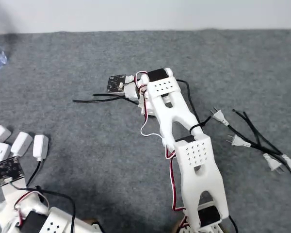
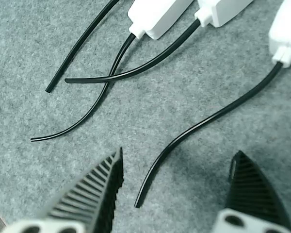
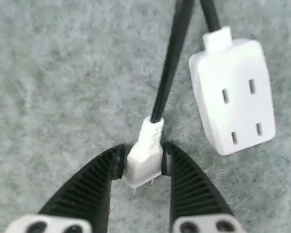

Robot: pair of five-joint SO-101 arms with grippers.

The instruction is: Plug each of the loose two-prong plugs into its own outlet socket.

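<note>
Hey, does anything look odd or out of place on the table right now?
The right hand grips a white plug with its prongs pointing back toward the wrist, away from the outlet block lying slots-up beside it.

A: Right arm (image 1: 184, 121)?
B: Stretched far forward, wrist low. Right gripper (image 3: 143, 162) clamped on a plug (image 3: 144, 156).
A: Left arm (image 1: 19, 208)?
B: Folded back, near-left corner. Left gripper (image 2: 179, 155) spread wide.

Grey felt-like table covering (image 1: 87, 160) runs back to a pale, evenly lit wall (image 1: 145, 14).
</note>
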